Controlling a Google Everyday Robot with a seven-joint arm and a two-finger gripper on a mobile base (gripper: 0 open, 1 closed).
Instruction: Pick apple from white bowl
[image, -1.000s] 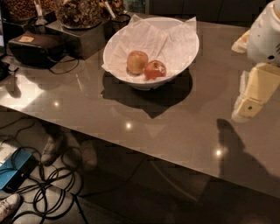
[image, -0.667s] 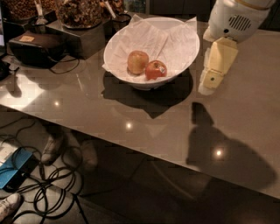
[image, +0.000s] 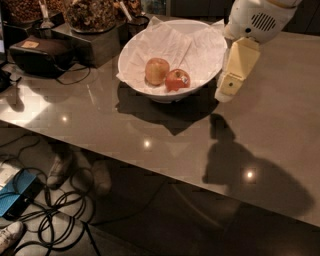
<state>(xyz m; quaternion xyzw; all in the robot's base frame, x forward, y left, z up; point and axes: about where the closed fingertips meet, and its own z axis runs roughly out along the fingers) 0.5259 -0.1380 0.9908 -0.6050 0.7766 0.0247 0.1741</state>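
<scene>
The deep red apple (image: 177, 80) with a small pale sticker lies in the white bowl (image: 207, 50), which is lined with crinkled white paper and stands at the back middle of the table. A paler yellow-orange apple (image: 156, 71) lies touching it on the left. My gripper (image: 226, 92) hangs from the white arm at the upper right, just off the bowl's right rim, above the table and to the right of the red apple.
A grey-brown table (image: 280, 125) fills the view. A black box (image: 40, 55) and a stand with bowls of nuts (image: 90, 15) sit at the back left. Cables and a blue item (image: 15, 197) lie on the floor below the front edge.
My gripper has moved left from the right edge of the view to beside the bowl's right rim. The apples and the bowl have not moved.
</scene>
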